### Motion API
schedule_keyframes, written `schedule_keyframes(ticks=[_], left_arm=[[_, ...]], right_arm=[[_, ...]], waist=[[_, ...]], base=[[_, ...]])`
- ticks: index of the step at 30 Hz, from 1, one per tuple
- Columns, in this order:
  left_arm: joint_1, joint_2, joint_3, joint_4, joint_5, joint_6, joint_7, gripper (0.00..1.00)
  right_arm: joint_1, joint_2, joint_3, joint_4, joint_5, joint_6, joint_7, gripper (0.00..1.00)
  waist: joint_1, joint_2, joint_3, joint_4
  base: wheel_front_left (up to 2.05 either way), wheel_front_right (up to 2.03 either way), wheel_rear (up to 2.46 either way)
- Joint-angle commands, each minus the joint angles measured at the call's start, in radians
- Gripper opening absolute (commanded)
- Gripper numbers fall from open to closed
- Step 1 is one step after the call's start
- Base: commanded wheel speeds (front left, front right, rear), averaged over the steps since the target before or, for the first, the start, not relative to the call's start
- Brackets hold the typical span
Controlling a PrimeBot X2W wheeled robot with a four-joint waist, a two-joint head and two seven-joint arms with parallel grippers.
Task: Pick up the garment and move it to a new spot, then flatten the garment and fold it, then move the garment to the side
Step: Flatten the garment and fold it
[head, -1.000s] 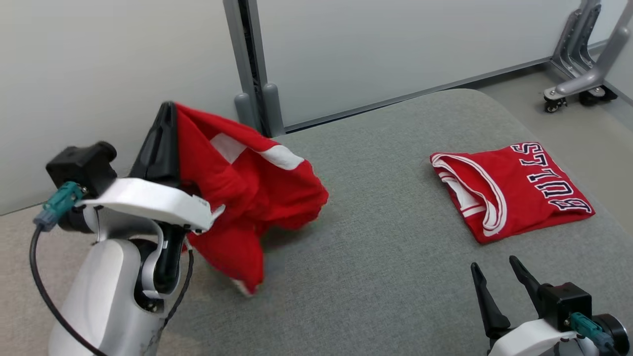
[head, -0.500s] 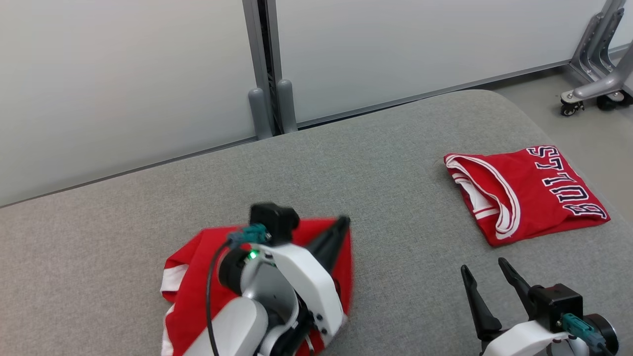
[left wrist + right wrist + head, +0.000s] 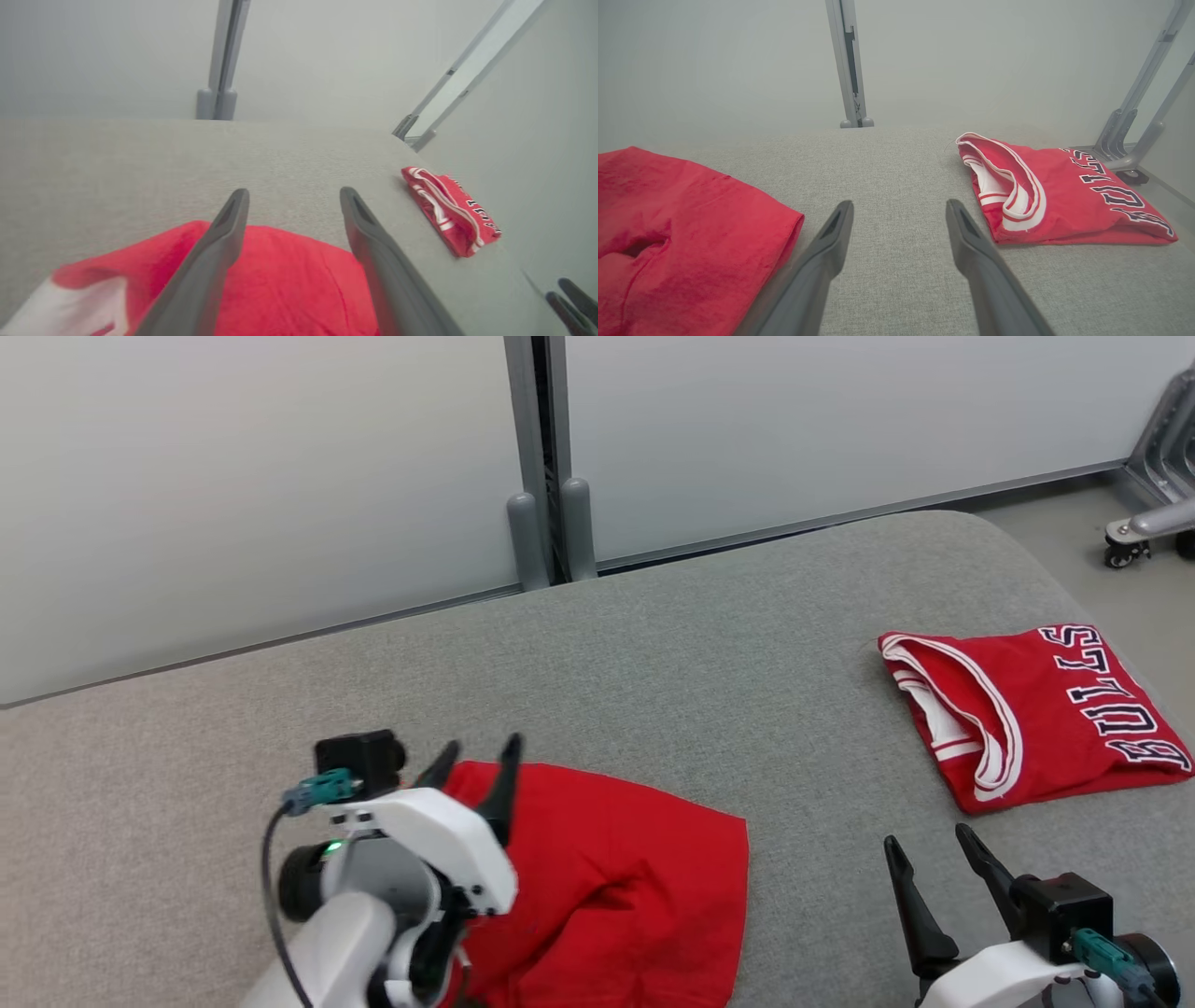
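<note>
You see the red garment (image 3: 635,877) lying rumpled on the grey bench (image 3: 653,653), front-left, under the L gripper (image 3: 481,751). L jaws are spread, gripping nothing, tips above its far edge. R gripper (image 3: 927,840) is front-right over bare bench, jaws spread too, nothing btwn them. A folded BULLS jersey (image 3: 1036,709) lies well apart, far right.

We seem to be in a test lab: behind the grey fabric-topped table (image 3: 747,616) stand plain pale partition panels (image 3: 233,504) joined by a metal post (image 3: 544,448), and off its far right corner sits a wheeled metal frame (image 3: 1153,520).
</note>
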Motion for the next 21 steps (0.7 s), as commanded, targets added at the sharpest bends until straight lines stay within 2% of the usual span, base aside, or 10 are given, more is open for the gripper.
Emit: schedule_keyframes(ticks=[1,5,7,14,21], left_arm=[[0.012,0.017,0.009,0.008,0.009,0.015,-0.002,1.0],[0.044,0.081,0.052,0.051,-0.008,0.076,0.044,1.0],[0.047,0.119,0.037,0.083,0.008,0.097,0.097,1.0],[0.007,0.158,0.039,0.213,0.026,0.165,0.162,1.0],[0.02,0.14,0.073,0.276,-0.059,0.087,0.193,1.0]], right_arm=[[0.004,-0.004,-0.001,-0.003,0.003,0.0,-0.001,1.0],[0.001,-0.004,0.007,-0.006,0.005,0.0,0.003,1.0],[0.0,-0.005,0.009,-0.006,0.005,0.0,0.004,1.0],[-0.016,-0.005,0.022,-0.009,0.001,0.0,0.009,1.0],[-0.013,-0.005,0.013,-0.015,-0.011,0.0,0.012,1.0]], waist=[[0.0,-0.0001,-0.001,0.008],[0.0,-0.0001,0.0,0.021],[0.0,-0.0001,0.001,0.024],[0.0,-0.0001,0.013,0.006],[0.0,-0.0001,0.028,-0.023]], base=[[0.0,0.0,0.0],[0.0,0.0,0.0],[0.0,0.0,0.0],[0.0,0.0,0.0],[0.0,0.0,0.0]])
